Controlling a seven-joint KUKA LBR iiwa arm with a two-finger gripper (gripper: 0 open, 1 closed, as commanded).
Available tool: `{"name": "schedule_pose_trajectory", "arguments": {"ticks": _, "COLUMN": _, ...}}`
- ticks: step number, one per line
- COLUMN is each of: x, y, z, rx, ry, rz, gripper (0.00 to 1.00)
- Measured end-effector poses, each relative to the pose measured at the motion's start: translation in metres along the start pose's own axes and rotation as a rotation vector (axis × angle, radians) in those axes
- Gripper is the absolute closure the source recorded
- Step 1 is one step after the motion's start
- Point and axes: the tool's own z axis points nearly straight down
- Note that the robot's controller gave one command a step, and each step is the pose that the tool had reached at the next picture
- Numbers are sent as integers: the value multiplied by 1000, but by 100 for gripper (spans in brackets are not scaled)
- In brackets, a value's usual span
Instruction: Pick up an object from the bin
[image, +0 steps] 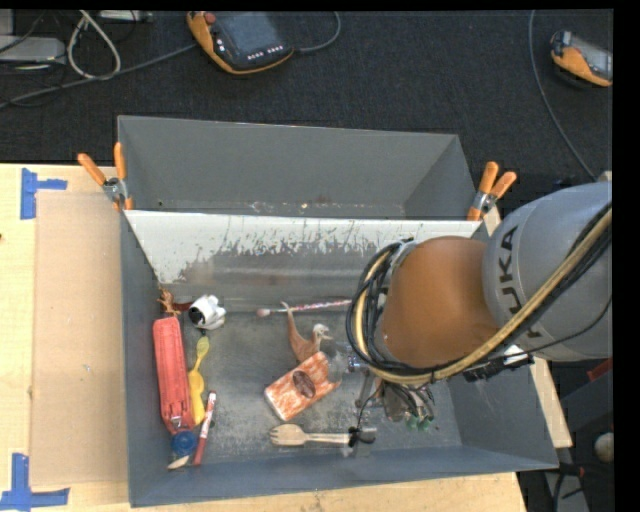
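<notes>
My gripper (366, 418) hangs below the orange wrist cover, low over the bin's front right floor. A small wooden fork (297, 435) lies flat by the front wall, and its handle end reaches the gripper's tip. Just left of the gripper, a copper-coloured rectangular packet (300, 388) lies tilted on the floor. Behind the packet stands a brown long-necked toy animal (298, 338). Something small and green (421, 423) peeks out on the gripper's right.
Along the left wall lie a long red pouch (170, 374), a yellow utensil (198, 366), a red pen (205, 432) and a blue cap (182, 441). A white and black round piece (207, 313) and a thin pink stick (308, 305) lie farther back. The arm covers the bin's right side.
</notes>
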Motion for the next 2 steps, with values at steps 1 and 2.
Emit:
{"name": "schedule_pose_trajectory", "arguments": {"ticks": 1, "x": -2, "y": 0, "z": -3, "rx": -1, "ry": -7, "rz": 2, "gripper": 0}}
{"name": "schedule_pose_trajectory", "arguments": {"ticks": 2, "x": -57, "y": 2, "z": 46, "rx": -2, "ry": -10, "rz": 55, "gripper": 0}}
